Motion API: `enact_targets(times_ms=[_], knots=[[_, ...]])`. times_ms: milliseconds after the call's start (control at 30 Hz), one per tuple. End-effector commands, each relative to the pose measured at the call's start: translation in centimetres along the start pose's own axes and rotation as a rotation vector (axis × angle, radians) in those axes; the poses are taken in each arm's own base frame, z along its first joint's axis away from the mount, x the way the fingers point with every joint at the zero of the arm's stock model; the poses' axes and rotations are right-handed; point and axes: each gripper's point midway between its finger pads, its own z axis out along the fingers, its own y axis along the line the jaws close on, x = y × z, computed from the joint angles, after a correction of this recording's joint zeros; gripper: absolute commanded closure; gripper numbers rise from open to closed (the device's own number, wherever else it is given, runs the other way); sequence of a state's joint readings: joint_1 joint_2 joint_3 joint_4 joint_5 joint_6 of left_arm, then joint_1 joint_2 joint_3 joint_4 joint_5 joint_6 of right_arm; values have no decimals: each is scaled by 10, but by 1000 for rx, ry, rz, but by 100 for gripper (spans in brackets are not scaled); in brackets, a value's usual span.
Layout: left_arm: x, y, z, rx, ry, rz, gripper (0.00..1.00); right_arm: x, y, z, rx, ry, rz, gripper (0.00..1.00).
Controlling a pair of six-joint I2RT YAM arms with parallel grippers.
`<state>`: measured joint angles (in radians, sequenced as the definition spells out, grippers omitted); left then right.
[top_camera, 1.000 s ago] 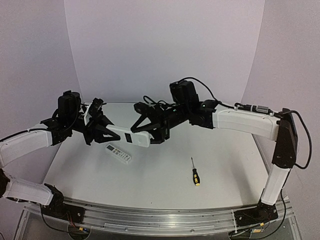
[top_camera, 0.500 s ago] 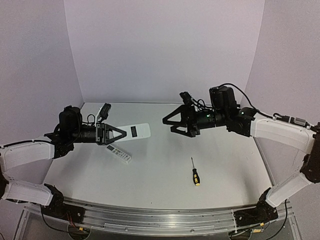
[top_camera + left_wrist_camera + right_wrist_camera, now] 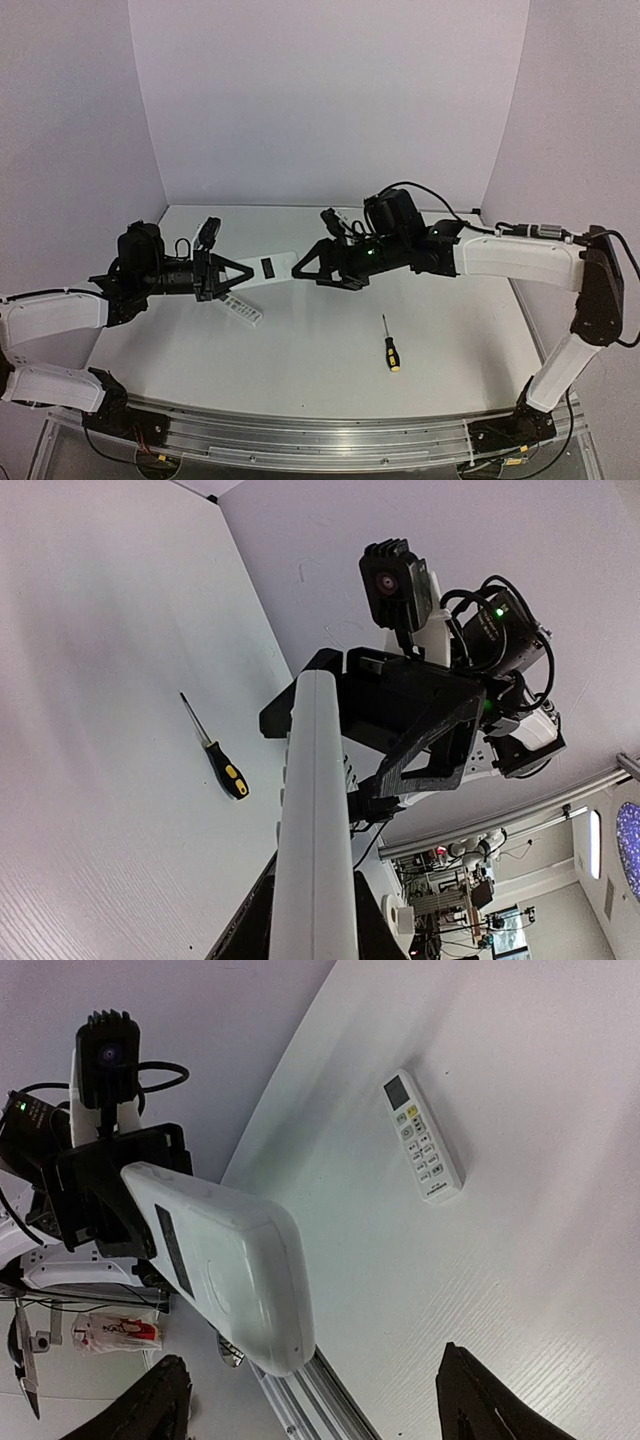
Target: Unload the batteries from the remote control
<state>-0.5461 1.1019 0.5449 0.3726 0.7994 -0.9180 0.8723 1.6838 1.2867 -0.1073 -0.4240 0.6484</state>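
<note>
Overall, held remote (image 3: 268,268), second remote (image 3: 240,307), one screwdriver (image 3: 391,350)

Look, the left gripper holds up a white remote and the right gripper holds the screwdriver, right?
Not quite. The left gripper does hold up a white remote, but the screwdriver lies on the table. The right gripper is open and empty. The top external view shows it.

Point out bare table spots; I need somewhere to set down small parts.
Bare: the near table between the lying remote and the screwdriver, and the patch right of the screwdriver. Crowded: left of centre, where the left gripper holds the raised remote toward the open right gripper.
</note>
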Motion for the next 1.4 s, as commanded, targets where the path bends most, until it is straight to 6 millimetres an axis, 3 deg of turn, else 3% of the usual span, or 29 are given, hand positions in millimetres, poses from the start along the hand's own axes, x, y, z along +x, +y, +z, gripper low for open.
enact_targets(times_ms=[0,233,467,567,800,1067,1367], knots=[[-5,-15,0,50,-26,49,100,-16,26,9,-87,-31,-27,22],[-1,-15,1,63,-21,44,100,-17,29,19,-118,-7,0,39],[0,-22,1,93,-11,67,100,-18,28,23,-130,-10,12,77],[0,-26,0,104,-12,79,100,-18,25,19,-111,-27,10,87],[3,-32,-2,122,4,102,100,-15,17,13,-71,-50,9,86],[3,-37,-3,119,18,118,100,-8,-1,13,28,-20,20,78],[5,-37,-4,117,26,124,100,-9,-3,13,60,-5,21,74]])
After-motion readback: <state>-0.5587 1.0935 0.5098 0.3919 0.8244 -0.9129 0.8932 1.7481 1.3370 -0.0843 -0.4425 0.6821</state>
